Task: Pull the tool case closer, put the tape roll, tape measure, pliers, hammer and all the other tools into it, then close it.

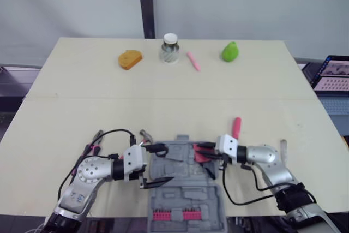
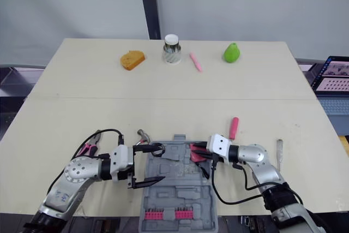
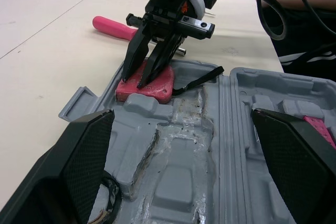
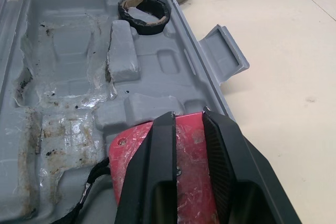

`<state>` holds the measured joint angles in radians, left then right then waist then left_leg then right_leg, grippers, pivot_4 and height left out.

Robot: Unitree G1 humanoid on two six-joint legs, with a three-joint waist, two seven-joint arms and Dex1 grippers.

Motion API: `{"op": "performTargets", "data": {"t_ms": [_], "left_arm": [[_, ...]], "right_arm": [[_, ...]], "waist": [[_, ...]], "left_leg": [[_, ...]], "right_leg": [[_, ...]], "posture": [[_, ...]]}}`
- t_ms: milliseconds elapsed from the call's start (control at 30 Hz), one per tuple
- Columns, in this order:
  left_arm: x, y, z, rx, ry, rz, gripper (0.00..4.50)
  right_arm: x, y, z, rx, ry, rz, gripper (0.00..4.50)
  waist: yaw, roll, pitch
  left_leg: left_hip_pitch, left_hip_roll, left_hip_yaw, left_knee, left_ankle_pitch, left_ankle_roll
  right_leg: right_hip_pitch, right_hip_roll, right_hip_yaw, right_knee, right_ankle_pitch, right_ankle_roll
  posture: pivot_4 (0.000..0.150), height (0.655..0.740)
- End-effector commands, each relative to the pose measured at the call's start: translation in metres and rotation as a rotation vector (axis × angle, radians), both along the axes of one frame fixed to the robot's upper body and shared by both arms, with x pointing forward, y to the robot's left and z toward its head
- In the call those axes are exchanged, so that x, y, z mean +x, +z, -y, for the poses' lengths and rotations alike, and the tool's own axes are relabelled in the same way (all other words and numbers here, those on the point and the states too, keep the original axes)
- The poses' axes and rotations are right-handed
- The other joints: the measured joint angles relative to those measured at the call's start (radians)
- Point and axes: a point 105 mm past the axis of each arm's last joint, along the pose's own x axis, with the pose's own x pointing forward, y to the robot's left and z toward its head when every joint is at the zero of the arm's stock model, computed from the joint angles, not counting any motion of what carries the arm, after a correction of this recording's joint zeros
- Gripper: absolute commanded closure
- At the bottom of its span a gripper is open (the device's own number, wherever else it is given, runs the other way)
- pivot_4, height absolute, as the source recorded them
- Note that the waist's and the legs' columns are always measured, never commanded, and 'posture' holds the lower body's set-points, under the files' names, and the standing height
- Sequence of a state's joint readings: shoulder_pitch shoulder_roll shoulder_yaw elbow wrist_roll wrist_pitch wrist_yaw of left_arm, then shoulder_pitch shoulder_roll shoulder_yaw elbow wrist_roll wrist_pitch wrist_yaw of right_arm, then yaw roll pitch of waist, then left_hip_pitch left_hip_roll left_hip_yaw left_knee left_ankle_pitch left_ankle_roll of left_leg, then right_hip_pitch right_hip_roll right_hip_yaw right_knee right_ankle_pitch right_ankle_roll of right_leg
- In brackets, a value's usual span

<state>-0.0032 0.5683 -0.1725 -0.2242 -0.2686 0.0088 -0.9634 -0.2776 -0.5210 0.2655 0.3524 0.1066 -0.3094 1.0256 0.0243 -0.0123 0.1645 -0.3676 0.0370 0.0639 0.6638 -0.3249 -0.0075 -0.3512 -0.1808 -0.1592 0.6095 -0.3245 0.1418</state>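
The open case (image 2: 180,195) lies at the table's (image 2: 65,96) near edge. The right arm reaches in low from the right. Its gripper (image 3: 135,80) points left, jaws narrow, tips touching the tape measure (image 3: 157,85); I cannot tell whether they pinch it. The measure lies flat in the case's far right corner, strap (image 3: 202,77) trailing toward the hinge. The left gripper (image 2: 154,163) hangs wide open beside the tape roll (image 4: 126,14).

Soft, even light falls from overhead. The pale beige wooden table (image 1: 82,107) looks bright and flat, with only faint shadows around the things on it. A wet-looking glare gleams inside the grey plastic tool case (image 3: 178,129).
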Motion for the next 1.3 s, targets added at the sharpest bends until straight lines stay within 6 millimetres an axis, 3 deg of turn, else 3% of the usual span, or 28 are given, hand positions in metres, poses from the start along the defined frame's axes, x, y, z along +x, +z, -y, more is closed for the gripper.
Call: {"op": "performTargets", "data": {"t_ms": [33, 200, 400, 533, 700, 767, 867, 967, 1133, 1167, 1300], "left_arm": [[0.0, 0.009, 0.002, -0.014, -0.014, 0.038, 0.0], [0.0, 0.009, 0.002, -0.014, -0.015, 0.037, 0.0], [0.0, 0.011, 0.004, -0.015, -0.017, 0.037, 0.0], [0.001, 0.012, 0.004, -0.024, -0.007, 0.025, 0.0], [0.011, 0.025, -0.011, -0.051, 0.09, -0.015, 0.0], [0.02, 0.031, -0.029, -0.035, 0.17, -0.033, 0.0], [0.034, 0.032, -0.068, 0.024, 0.318, -0.049, 0.0], [0.042, 0.034, -0.12, 0.081, 0.491, -0.049, 0.0], [0.03, 0.032, -0.195, 0.175, 0.69, -0.092, 0.0], [0.025, 0.031, -0.21, 0.202, 0.724, -0.098, 0.0], [0.012, 0.024, -0.253, 0.263, 0.833, -0.132, 0.0]], "right_arm": [[-0.022, -0.059, 0.028, -0.174, -0.044, -0.223, 3.62], [-0.026, -0.067, 0.034, -0.216, -0.039, -0.255, 3.62], [-0.027, -0.063, 0.029, -0.179, -0.031, -0.281, 3.62], [-0.019, -0.027, 0.016, -0.021, -0.035, -0.248, 3.62], [-0.015, 0.049, 0.02, 0.165, -0.102, -0.221, 3.62], [-0.025, 0.075, 0.036, 0.199, -0.15, -0.229, 3.62], [-0.041, 0.089, 0.071, 0.167, -0.266, -0.247, 3.62], [-0.057, 0.09, 0.116, 0.118, -0.435, -0.279, 2.78], [-0.078, 0.083, 0.196, 0.088, -0.729, -0.328, 0.29], [-0.08, 0.083, 0.213, 0.104, -0.799, -0.328, 0.03], [-0.089, 0.076, 0.263, 0.117, -0.983, -0.316, 0.03]], "waist": [[0.0, 0.0, -0.002], [0.001, 0.0, -0.006], [0.0, 0.003, -0.014], [0.002, 0.006, -0.012], [0.0, 0.016, -0.003], [0.001, 0.021, 0.003], [0.002, 0.021, 0.004], [0.004, 0.017, 0.007], [-0.002, 0.009, 0.012], [-0.004, 0.009, 0.012], [-0.006, 0.009, 0.013]], "left_leg": [[0.0, 0.0, 0.0, 0.0, 0.0, 0.0], [0.011, 0.0, -0.002, -0.001, -0.003, 0.0], [0.012, 0.0, -0.002, -0.001, -0.005, 0.0], [0.011, 0.0, -0.002, -0.001, -0.006, 0.0], [0.004, 0.0, -0.001, 0.0, -0.007, 0.001], [-0.003, 0.0, -0.001, 0.002, -0.007, 0.002], [-0.004, 0.0, 0.0, 0.001, -0.006, 0.002], [-0.004, 0.0, 0.001, -0.001, -0.006, 0.002], [-0.004, 0.0, 0.005, -0.001, -0.007, 0.002], [-0.004, 0.001, 0.006, -0.001, -0.007, 0.002], [-0.005, 0.002, 0.01, -0.002, -0.007, 0.002]], "right_leg": [[0.0, 0.0, 0.0, 0.0, 0.0, 0.0], [0.013, 0.001, -0.001, -0.005, 0.0, 0.0], [0.014, 0.001, 0.0, -0.006, 0.0, 0.0], [0.014, 0.001, 0.0, -0.007, 0.0, 0.0], [0.008, 0.001, 0.0, -0.009, 0.0, 0.001], [0.003, 0.001, -0.001, -0.009, 0.002, 0.003], [-0.001, 0.001, 0.0, -0.007, 0.002, 0.003], [-0.001, 0.001, 0.0, -0.009, 0.002, 0.003], [-0.003, 0.001, 0.001, -0.011, 0.002, 0.005], [-0.003, 0.001, 0.001, -0.011, 0.003, 0.005], [-0.007, 0.001, 0.002, -0.009, 0.002, 0.005]], "posture": [[0.15, 0.74], [0.15, 0.74], [0.15, 0.74], [0.15, 0.74], [0.15, 0.74], [0.15, 0.74], [0.15, 0.74], [0.15, 0.74], [0.15, 0.74], [0.15, 0.74], [0.15, 0.74]]}}
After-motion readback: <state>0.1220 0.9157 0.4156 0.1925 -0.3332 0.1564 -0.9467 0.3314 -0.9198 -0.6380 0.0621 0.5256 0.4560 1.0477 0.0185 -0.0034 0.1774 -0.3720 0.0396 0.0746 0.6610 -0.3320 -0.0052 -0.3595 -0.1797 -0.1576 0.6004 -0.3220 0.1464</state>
